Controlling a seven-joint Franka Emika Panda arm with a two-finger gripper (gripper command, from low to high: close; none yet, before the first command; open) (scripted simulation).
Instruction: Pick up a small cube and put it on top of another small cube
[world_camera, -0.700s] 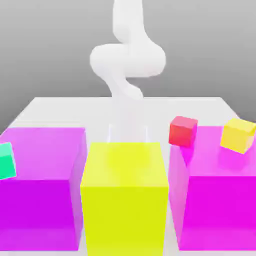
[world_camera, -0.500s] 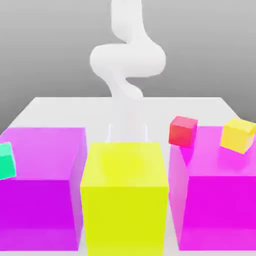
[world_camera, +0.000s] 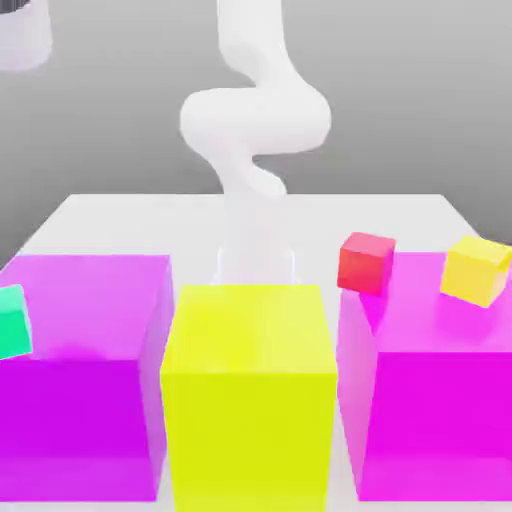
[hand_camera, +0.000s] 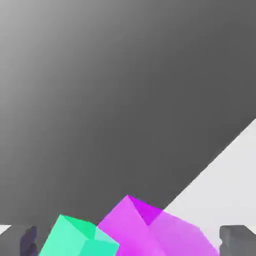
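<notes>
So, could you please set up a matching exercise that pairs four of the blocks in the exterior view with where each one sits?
Things:
1. small green cube
2. small red cube
3. small yellow cube
4. big yellow block

Places:
A. middle of the front row, between the two magenta blocks
B. at the far left edge of the exterior view, by the left magenta block
C. at the right magenta block's inner back corner
D. on the right magenta block, near the exterior view's right edge

Pairs: 1-B, 2-C, 3-D, 4-A
</notes>
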